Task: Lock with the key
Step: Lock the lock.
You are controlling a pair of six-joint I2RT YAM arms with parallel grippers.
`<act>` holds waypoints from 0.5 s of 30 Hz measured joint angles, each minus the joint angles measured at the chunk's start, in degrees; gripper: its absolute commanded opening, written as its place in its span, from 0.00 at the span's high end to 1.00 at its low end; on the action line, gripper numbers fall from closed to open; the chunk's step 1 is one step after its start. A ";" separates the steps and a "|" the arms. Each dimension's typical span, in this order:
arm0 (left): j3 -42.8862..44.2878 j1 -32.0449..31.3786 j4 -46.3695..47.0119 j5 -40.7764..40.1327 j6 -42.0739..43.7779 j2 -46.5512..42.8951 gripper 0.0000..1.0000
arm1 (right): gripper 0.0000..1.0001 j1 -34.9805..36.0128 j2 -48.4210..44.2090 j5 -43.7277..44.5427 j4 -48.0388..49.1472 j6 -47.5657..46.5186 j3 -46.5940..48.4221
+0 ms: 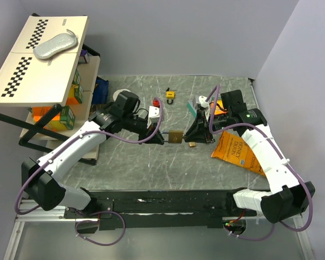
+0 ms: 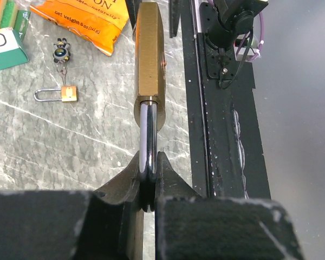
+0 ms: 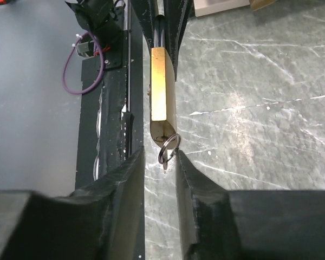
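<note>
Nearest you, the orange packet (image 1: 237,154) lies on the table (image 1: 130,162) beside your right arm. Just past it, your left gripper (image 2: 148,165) is clenched on the shackle (image 2: 147,135) of the brass padlock (image 2: 149,59), holding it above mid-table. Your right gripper (image 3: 160,162) faces the lock's other end, jaws apart, with the key ring (image 3: 168,147) dangling at the tips, ungrasped. Further back sits a small padlock (image 1: 169,96).

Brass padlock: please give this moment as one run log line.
left tool: shut on shackle | brass padlock: body points toward right tool | right tool: open, key ring between its fingertips
</note>
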 measured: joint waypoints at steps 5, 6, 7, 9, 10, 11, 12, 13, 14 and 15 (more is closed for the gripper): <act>-0.17 0.00 -0.07 0.02 0.37 0.00 0.99 | 0.94 0.00 0.02 1.01 0.57 0.20 0.00; -0.20 0.00 -0.20 -0.02 0.37 0.00 0.99 | 1.00 -0.07 0.02 1.11 0.61 0.09 0.00; -0.20 0.07 -0.26 -0.02 0.39 0.00 0.99 | 1.00 -0.13 0.02 1.36 0.59 0.09 0.00; -0.20 0.35 -0.42 -0.02 0.61 0.00 0.99 | 1.00 -0.39 0.04 1.38 0.55 0.00 0.00; -0.20 0.44 -0.42 -0.04 0.83 0.00 0.99 | 1.00 -0.63 0.04 1.33 0.37 -0.07 0.00; -0.20 0.59 -0.42 -0.02 1.07 0.00 0.99 | 1.00 -1.07 0.04 1.14 0.02 -0.24 0.00; -0.20 0.81 -0.74 -0.02 1.27 0.00 0.99 | 1.00 -1.66 0.04 1.09 -0.50 -0.72 0.00; -0.20 1.11 -1.16 0.02 1.51 0.00 0.99 | 1.00 -2.47 0.07 1.05 -1.18 -1.38 0.04; -0.20 1.60 -1.81 0.09 2.12 0.00 0.99 | 1.00 -3.56 0.24 1.14 -2.32 -2.10 0.37; -0.20 2.08 -2.62 0.13 2.60 0.00 0.99 | 1.00 -4.85 0.55 1.16 -3.61 -2.99 0.85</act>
